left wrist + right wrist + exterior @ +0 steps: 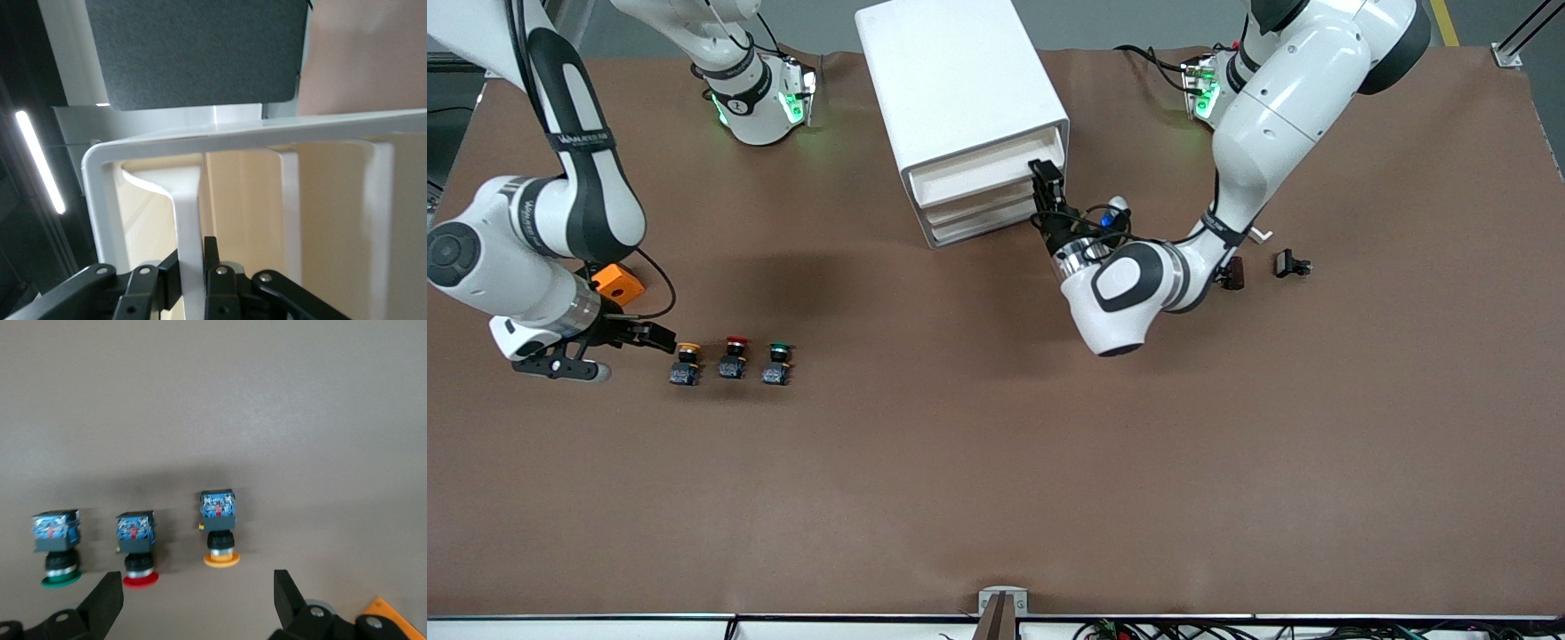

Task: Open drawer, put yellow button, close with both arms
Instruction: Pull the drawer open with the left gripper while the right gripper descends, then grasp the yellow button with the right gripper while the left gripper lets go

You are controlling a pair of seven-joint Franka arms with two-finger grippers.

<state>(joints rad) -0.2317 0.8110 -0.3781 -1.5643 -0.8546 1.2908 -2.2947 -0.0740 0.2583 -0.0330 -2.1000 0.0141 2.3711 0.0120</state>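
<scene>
Left tool (1047, 172) on drawer (989, 164) lip

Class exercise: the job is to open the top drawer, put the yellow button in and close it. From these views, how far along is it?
Done: nothing; the drawer looks closed. In hand: the left gripper is shut on its front edge, ready to pull. The right gripper hangs open beside the yellow button, which stands on the table by the red and green ones. Left: open, pick, place, close.

Red-capped button (734, 356) and green-capped button (778, 363) stood side by side on the brown table (996, 480), red one toward the right arm's end. Two small black parts (1291, 264) (1234, 272) lay toward the left arm's end.
</scene>
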